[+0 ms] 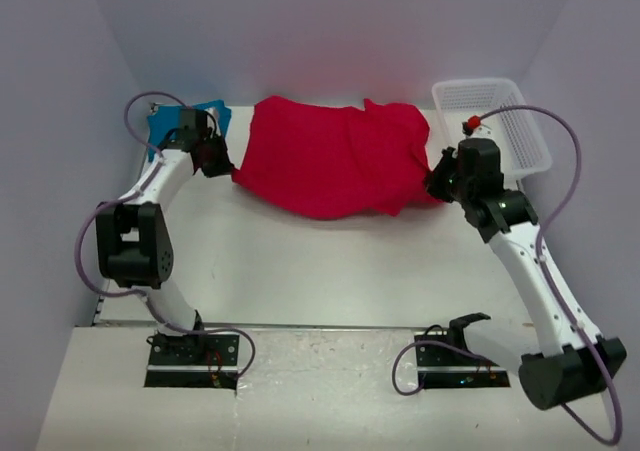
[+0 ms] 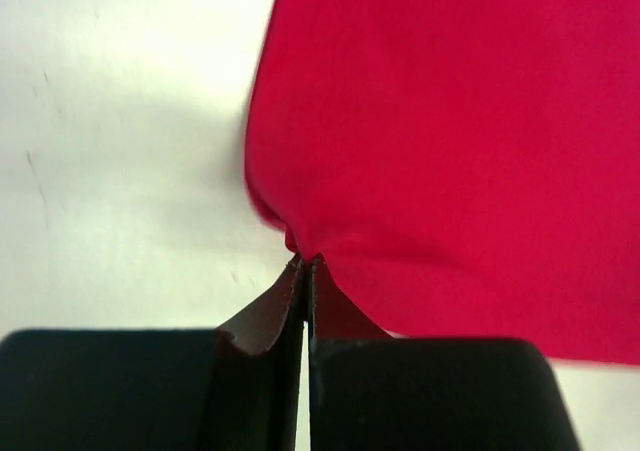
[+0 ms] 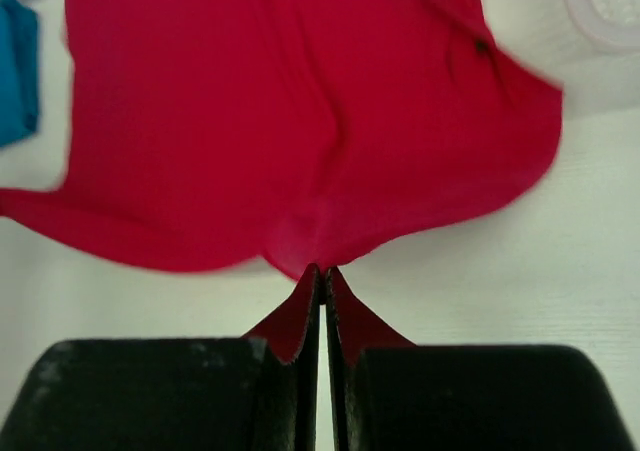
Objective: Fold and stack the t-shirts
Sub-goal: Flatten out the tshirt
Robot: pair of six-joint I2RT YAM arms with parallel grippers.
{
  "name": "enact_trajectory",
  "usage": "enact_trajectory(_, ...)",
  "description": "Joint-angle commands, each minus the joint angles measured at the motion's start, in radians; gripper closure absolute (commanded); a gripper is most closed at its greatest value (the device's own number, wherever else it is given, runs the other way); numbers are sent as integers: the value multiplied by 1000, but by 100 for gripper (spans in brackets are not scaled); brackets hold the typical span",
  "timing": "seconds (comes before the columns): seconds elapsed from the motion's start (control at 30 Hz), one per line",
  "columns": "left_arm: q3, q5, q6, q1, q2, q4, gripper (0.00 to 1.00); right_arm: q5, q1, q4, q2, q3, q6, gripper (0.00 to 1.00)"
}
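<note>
the red shirt (image 1: 335, 161) is held up by both hands, spread out over the far side of the white worktop (image 1: 330, 266). it is bumpy, not flat.

the left hand (image 1: 222, 163) is at the shirt's left edge. its two fingers are pressed tight together, with a bit of red cloth pinched between them. the right hand (image 1: 437, 183) is at the shirt's right edge. it is clenched on a bit of red cloth too. in each wrist view the cloth pulls into a little point right at the finger tips.

the blue shirt (image 1: 158, 123) sits in the far left corner. the left arm (image 1: 150, 196) hides part of it. it is near the red shirt's left end, but i cannot tell if the two touch.

a white basket (image 1: 520, 121) sits in the far right corner, just beside the red shirt's right end. in the right wrist view a small dark spot (image 3: 482, 45) shows on the red shirt, near the basket.
</note>
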Motion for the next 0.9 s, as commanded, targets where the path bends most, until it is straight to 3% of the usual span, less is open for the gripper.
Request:
enact_trajectory(0.0, -43, -77, -69, -50, -227, -15, 100, 124, 23, -38, -142, -33, 144, 100)
enact_trajectory(0.23, -325, -130, -88, -70, -402, -56, 100, 104, 82, -74, -268, -195, 175, 100)
enact_trajectory(0.53, -538, -113, -124, -72, -563, -46, 100, 102, 137, -96, -350, -340, 226, 100)
enact_trajectory(0.87, -532, -308, -120, -72, -731, -117, 100, 156, 145, -76, -368, -315, 166, 100)
